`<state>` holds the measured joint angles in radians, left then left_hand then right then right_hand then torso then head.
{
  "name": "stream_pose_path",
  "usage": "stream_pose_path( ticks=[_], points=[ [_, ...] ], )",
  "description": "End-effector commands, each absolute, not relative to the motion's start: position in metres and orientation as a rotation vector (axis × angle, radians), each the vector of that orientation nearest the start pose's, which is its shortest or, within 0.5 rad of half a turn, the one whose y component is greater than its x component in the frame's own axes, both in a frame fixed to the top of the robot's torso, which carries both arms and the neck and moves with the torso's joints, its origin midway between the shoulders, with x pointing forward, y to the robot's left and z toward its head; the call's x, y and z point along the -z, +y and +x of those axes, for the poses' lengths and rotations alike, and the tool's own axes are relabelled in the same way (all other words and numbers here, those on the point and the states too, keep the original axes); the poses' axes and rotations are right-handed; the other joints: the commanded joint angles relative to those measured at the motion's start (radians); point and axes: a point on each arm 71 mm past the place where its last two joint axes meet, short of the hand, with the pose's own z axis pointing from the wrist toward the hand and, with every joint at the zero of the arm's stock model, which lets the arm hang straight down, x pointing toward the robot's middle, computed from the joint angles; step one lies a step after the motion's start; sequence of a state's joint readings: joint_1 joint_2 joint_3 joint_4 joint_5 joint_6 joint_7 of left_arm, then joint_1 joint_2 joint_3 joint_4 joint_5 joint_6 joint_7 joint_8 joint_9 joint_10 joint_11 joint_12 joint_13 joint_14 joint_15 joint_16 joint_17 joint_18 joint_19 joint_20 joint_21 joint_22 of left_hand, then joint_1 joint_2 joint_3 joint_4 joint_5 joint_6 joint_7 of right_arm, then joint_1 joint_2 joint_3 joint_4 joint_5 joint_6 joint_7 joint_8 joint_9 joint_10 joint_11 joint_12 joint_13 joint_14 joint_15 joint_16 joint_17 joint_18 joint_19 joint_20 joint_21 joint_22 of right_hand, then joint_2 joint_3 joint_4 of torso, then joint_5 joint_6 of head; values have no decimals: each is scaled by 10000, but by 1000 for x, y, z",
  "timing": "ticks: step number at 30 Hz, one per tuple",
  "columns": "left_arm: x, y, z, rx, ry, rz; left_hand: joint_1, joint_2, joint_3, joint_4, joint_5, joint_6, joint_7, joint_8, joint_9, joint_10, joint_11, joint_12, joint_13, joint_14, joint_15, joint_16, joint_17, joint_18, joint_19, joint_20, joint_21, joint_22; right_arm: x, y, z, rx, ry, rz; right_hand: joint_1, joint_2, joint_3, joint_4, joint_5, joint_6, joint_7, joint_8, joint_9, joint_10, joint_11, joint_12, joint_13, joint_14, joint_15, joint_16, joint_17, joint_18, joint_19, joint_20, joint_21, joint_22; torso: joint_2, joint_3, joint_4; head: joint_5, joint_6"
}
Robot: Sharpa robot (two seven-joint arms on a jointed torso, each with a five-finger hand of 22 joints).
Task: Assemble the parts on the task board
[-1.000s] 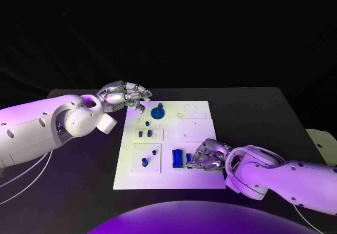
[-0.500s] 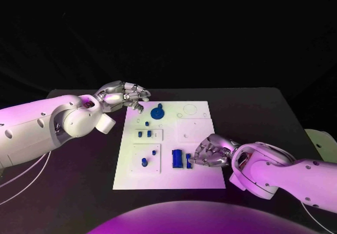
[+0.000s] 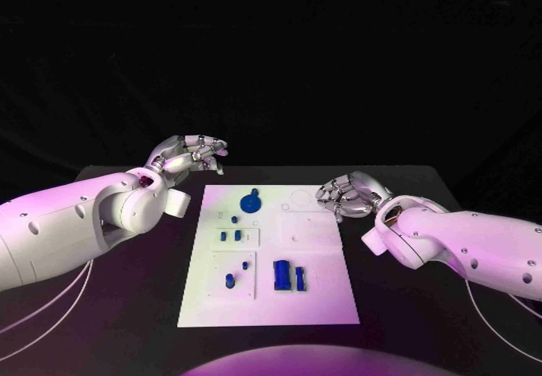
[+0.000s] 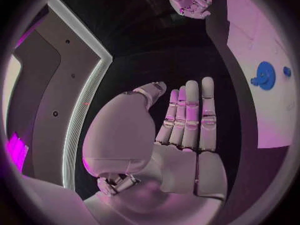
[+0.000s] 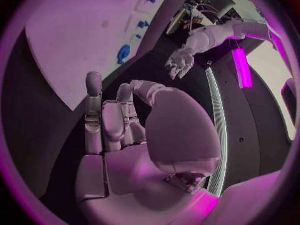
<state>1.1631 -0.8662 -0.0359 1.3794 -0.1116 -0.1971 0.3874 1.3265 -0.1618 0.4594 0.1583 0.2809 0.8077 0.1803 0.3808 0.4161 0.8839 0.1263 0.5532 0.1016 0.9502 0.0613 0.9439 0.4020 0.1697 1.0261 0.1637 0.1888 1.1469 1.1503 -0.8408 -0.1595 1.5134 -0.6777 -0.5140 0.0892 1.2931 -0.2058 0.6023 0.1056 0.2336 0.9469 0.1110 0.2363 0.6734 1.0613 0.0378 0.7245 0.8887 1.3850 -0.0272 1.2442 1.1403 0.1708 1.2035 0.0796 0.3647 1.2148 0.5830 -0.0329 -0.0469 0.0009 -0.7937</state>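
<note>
One white task board [image 3: 316, 305] lies mid-table, bearing eight blue parts: a round disc [image 3: 252, 204] at its 11 o'clock, a dot below it, two small pegs [image 3: 232, 235] left of centre, two more at 8 o'clock, and a block [image 3: 283, 274] with a slim bar beside it at 6 o'clock. Two hands — left hand [image 3: 189, 153] off the board's 10 o'clock corner, right hand [image 3: 348, 196] by its 2 o'clock edge — both empty, part open.

The empty right hand [image 5: 119, 135] hangs beside the task board [image 5: 75, 45].
</note>
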Motion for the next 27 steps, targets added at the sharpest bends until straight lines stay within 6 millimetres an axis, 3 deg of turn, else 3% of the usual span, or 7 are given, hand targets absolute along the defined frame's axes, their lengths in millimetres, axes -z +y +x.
stream_pose_path(
  ticks=[1, 13, 14, 19, 20, 22, 27],
  points=[
    [204, 269, 515, 14092, 12645, -11208, 67, -116, 1, 149, -157, -96, 61, -156, -162, 131, 131, -594, -327, -259, 196, -1540, -580, 69, -335, 167, -861, -860, 239, -222, 486, -11834, 15439, 7584, 86, 59, 211, -379, -198, -58, 126, 33, -5, -277, 78, -633, -577, -844, 65, -1417, -1326, 89, -320, 50, -348, -266, -217, 22, 27, -12, 431],
    [224, 267, 535, 13706, 12004, -11814, 221, -101, -739, 745, -765, -500, 100, -1111, -940, -150, 230, -3436, -387, -1997, 1034, -6216, -2156, 96, -3303, 1093, -1271, -4915, 247, -245, 539, -12330, 14202, 9626, -695, 481, 662, -1181, -641, -1201, 1193, -1079, -1492, -884, 1435, -6460, -6484, -4766, 1785, -9969, -6638, 32, -4018, 1684, -3043, -4733, -382, 215, 121, 94, 1430],
    [225, 264, 532, 13678, 12692, -11563, -3890, 1618, -4594, -1583, -2809, -8077, -1803, -3808, -4161, -8839, -1263, -5532, -1016, -9502, -613, -9439, -4020, -1697, -10261, -1637, -1888, -11469, 248, -245, 535, -11009, 14665, 8783, -4331, 2058, -6023, -1056, -2336, -9469, -1110, -2363, -6734, -10613, -378, -7245, -8887, -13850, 272, -12442, -11403, -1708, -12035, -796, -3647, -12148, -318, 130, 97, 26, 1210],
    [226, 258, 528, 13574, 12653, -11610, -5482, 1618, -4594, -1583, -2809, -8077, -1803, -3808, -4161, -8839, -1263, -5532, -1016, -9502, -613, -9439, -4020, -1697, -10261, -1637, -1888, -11469, 247, -240, 530, -11186, 14428, 9050, -5855, 2058, -6023, -1056, -2336, -9469, -1110, -2363, -6734, -10613, -378, -7245, -8887, -13850, 272, -12442, -11403, -1708, -12035, -796, -3647, -12148, -336, 179, 188, 17, 1390],
    [226, 256, 526, 13535, 12638, -11627, -5694, 1618, -4594, -1583, -2809, -8077, -1803, -3808, -4161, -8839, -1263, -5532, -1016, -9502, -613, -9439, -4020, -1697, -10261, -1637, -1888, -11469, 247, -238, 528, -11247, 14342, 9149, -12931, 2058, -6023, -1056, -2336, -9469, -1110, -2363, -6734, -10613, -378, -7245, -8887, -13850, 272, -12442, -11403, -1708, -12035, -796, -3647, -12148, -342, 197, 223, 14, 1456],
    [226, 250, 522, 13442, 12603, -11667, -13265, 1618, -4594, -1583, -2809, -8077, -1803, -3808, -4161, -8839, -1263, -5532, -1016, -9502, -613, -9439, -4020, -1697, -10261, -1637, -1888, -11469, 246, -233, 523, -11389, 14134, 9391, -12931, 2058, -6023, -1056, -2336, -9469, -1110, -2363, -6734, -10613, -378, -7245, -8887, -13850, 272, -12442, -11403, -1708, -12035, -796, -3647, -12148, -357, 240, 304, 7, 1615],
    [228, 230, 504, 13067, 12462, -11819, -13265, 1618, -4594, -1583, -2809, -8077, -1803, -3808, -4161, -8839, -1263, -5532, -1016, -9502, -613, -9439, -4020, -1697, -10261, -1637, -1888, -11469, 240, -217, 503, -11848, 13356, 10355, -12931, 2058, -6023, -1056, -2336, -9469, -1110, -2363, -6734, -10613, -378, -7245, -8887, -13850, 272, -12442, -11403, -1708, -12035, -796, -3647, -12148, -385, 320, 452, -7, 1904]
  ],
)
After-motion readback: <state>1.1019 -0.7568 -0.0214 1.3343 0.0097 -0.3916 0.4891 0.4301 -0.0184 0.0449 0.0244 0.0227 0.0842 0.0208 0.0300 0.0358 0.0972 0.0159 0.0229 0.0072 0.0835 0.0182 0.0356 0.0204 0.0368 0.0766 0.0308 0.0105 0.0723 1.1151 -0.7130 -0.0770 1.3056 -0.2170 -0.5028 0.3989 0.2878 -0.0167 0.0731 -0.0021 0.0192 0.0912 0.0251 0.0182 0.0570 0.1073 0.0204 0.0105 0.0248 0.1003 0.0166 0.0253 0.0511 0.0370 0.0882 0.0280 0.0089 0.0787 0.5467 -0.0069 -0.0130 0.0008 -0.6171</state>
